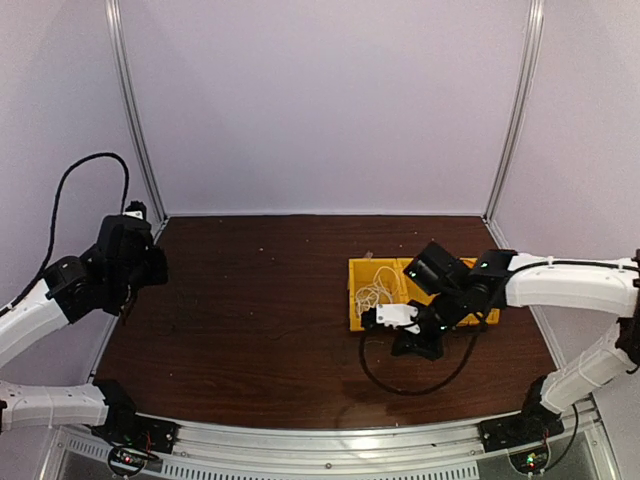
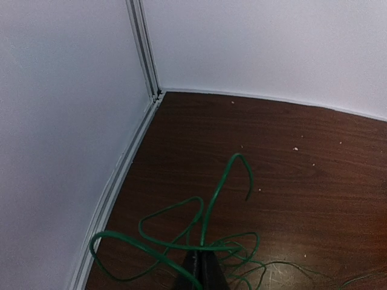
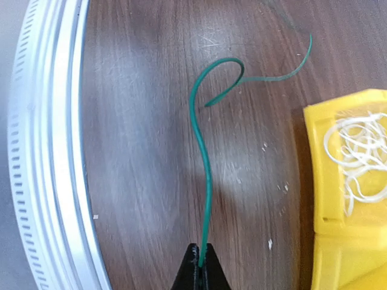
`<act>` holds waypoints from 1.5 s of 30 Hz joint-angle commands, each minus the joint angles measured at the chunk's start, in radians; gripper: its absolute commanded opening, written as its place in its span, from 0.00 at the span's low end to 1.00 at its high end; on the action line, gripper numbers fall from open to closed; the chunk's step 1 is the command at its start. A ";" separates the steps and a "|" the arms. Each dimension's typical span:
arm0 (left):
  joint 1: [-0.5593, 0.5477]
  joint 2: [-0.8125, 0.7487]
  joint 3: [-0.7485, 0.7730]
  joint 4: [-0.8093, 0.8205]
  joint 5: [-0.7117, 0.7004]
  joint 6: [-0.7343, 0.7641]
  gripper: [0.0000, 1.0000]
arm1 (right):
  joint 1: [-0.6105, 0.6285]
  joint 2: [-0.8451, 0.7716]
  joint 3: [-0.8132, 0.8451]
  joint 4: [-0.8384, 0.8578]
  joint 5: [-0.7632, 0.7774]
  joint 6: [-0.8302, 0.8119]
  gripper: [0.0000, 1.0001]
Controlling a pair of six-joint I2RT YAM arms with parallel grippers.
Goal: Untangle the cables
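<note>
In the left wrist view, my left gripper (image 2: 199,252) is shut on a green cable (image 2: 214,199) whose loops spring up and out above the brown table. From above, the left gripper (image 1: 136,212) hangs high near the back-left corner. My right gripper (image 3: 200,249) is shut on the end of a green cable (image 3: 207,185) that runs ahead and curls into a hook. From above, the right gripper (image 1: 372,318) sits low beside the yellow tray (image 1: 352,300). A tangle of white cables (image 1: 375,293) lies in that tray, also seen as white cables (image 3: 360,151) from the right wrist.
The yellow tray (image 3: 326,181) stands close to the right gripper's side. A dark cable loop (image 1: 420,385) hangs above the table from the right arm. The metal rail (image 3: 42,151) marks the near edge. Walls and a corner post (image 2: 145,54) close in by the left gripper.
</note>
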 commanded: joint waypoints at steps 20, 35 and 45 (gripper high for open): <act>0.165 0.298 -0.200 0.285 0.504 -0.070 0.63 | -0.228 -0.208 0.181 -0.157 -0.050 -0.227 0.72; 0.338 0.291 -0.253 0.265 0.602 -0.109 0.57 | 0.134 0.572 0.605 0.466 -0.062 0.106 0.66; 0.371 0.300 -0.307 0.243 0.674 -0.156 0.51 | 0.194 0.986 1.059 0.408 -0.113 0.194 0.73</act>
